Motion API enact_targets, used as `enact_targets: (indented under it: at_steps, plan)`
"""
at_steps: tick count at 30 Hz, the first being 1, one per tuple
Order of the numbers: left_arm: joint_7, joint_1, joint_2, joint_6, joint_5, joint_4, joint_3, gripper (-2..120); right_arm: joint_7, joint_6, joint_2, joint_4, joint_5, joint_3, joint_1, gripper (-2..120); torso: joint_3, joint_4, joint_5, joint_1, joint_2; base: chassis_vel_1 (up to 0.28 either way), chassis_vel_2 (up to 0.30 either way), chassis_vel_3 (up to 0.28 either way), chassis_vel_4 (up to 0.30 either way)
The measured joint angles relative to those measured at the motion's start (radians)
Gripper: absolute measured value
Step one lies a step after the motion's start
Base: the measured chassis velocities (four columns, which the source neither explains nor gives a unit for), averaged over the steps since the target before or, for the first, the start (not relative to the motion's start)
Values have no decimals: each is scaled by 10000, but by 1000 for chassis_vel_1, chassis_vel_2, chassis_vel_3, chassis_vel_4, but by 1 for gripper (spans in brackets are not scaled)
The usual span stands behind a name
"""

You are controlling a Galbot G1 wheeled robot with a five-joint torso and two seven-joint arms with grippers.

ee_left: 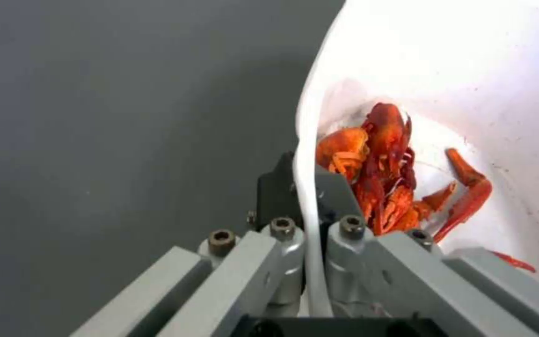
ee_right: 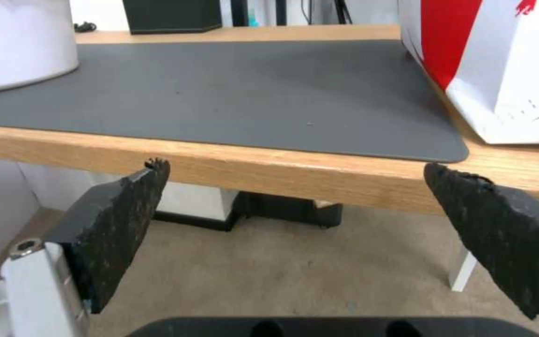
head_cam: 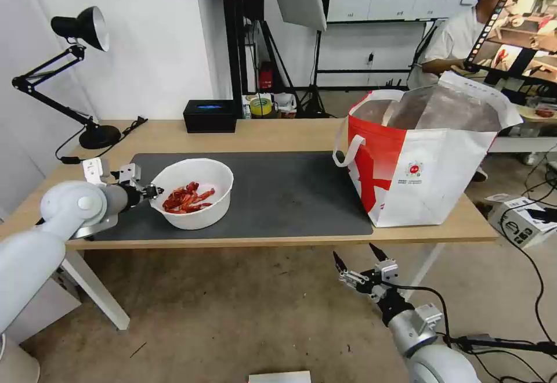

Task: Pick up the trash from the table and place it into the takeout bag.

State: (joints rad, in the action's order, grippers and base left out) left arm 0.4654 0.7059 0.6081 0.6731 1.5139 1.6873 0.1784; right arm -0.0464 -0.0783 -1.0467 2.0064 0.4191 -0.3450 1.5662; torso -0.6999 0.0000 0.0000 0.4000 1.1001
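Bowl (head_cam: 194,194): white, round, on the dark mat (head_cam: 278,197), at about 9 o'clock from the mat's middle. Red shells (head_cam: 185,197) lie in the bottom.

My left gripper (head_cam: 155,191): at the bowl's 9 o'clock edge. In the left wrist view my fingers (ee_left: 335,196) are pinched on the rim (ee_left: 310,187), one outside the wall and one inside, with the shells (ee_left: 388,173) just beyond the inner one. Narrow, holding the bowl by its rim. The bowl's base looks to rest on the mat; I cannot tell whether it is lifted at all.

My right gripper (head_cam: 355,258): below the table's near edge, at about 6 o'clock from the bag, over the floor. Spread wide, holding nothing. In the right wrist view its two black pads (ee_right: 123,220) stand far apart, with the wooden table edge (ee_right: 282,168) between and beyond them.

Bag (head_cam: 426,156): red and white, white strap handles, silver lining, small round logo on the front. Upright, mouth open, at the mat's 3 o'clock end, its base on bare wood just beside the mat.

Table (head_cam: 278,133): light wood top, white legs.

Black box (head_cam: 210,115): at 12 o'clock beyond the bowl, off the mat, near the far edge.

Desk lamp (head_cam: 78,69): black, at 10 o'clock, base on the wood.
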Motion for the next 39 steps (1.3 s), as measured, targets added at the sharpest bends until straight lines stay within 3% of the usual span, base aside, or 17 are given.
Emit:
enact_targets:
  at_steps: [9,16,18,20,24,33,38,39]
  plan:
    - [-596,-290,-104,-801,-128,633,85,0,0,0,0,0,0,0,0,100,-1,1,-1,0,0,0,0,0,0]
    - [-650,-1355,-285,-995,264,949,-485,0,0,0,0,0,0,0,0,100,-1,-1,1,0,0,0,0,0,0]
    - [-690,-2369,-317,-1082,479,819,-1116,0,0,0,0,0,0,0,0,100,-1,0,1,0,-1,0,0,0,0]
    - [-698,-2659,-287,-1127,525,791,-1298,0,0,0,0,0,0,0,0,100,-1,0,1,0,-1,0,0,0,0]
    - [-688,-3799,141,-1310,685,825,-2090,0,0,0,0,0,0,0,0,100,-1,0,1,0,-1,0,0,0,0]
    - [-663,-4657,633,-1388,823,803,-2816,0,0,0,0,0,0,0,0,100,-1,-1,1,0,-1,0,0,0,0]
    - [-675,-5742,1189,-1430,883,292,-3660,0,0,0,0,0,1,0,-1,100,-2,1,-1,1,-3,0,0,0,0]
    - [-618,-6340,1601,-1435,1013,193,-4009,0,0,0,0,0,0,0,0,100,-1,1,2,1,-3,0,0,0,0]
